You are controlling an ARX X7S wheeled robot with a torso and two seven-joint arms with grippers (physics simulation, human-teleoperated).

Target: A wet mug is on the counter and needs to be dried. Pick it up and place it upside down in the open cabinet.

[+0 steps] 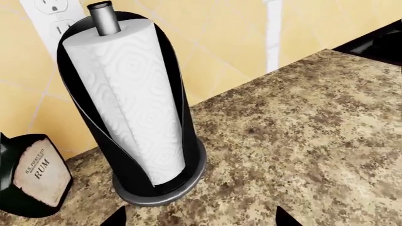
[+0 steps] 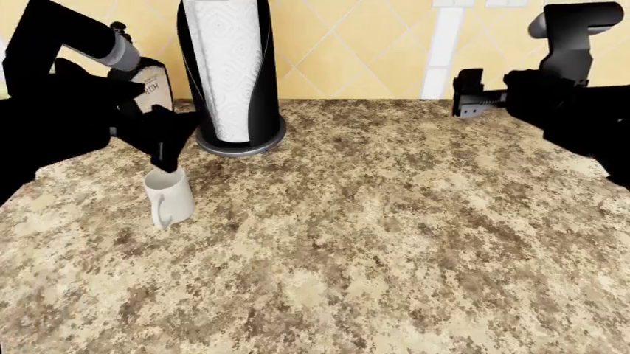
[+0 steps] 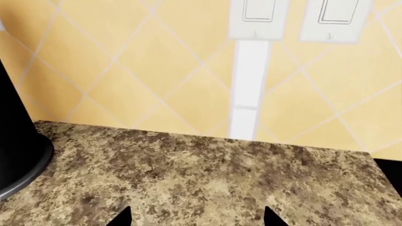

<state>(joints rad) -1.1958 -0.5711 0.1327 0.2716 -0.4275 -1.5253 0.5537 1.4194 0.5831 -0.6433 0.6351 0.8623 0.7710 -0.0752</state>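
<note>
The small white mug (image 2: 170, 195) stands upright on the speckled granite counter (image 2: 394, 243), its handle toward the front. My left gripper (image 2: 164, 158) is in the air well above the counter, not at the mug. In the left wrist view its two fingertips (image 1: 116, 218) stand wide apart over bare counter (image 1: 314, 141), with nothing between them, and the mug is out of that view. My right gripper (image 2: 467, 93) is held in the air at the right, open and empty, its fingertips (image 3: 123, 217) spread over the counter (image 3: 188, 174). The open cabinet is out of view.
A tall paper-towel roll in a black holder (image 2: 232, 74) stands just behind the mug, also in the left wrist view (image 1: 135, 108). A dark rum bottle (image 1: 35, 174) is beside it. The yellow tiled wall (image 3: 157, 70) has light switches (image 3: 257, 19) and an outlet (image 1: 53, 14). The black stovetop (image 1: 377, 42) lies at the counter's far end.
</note>
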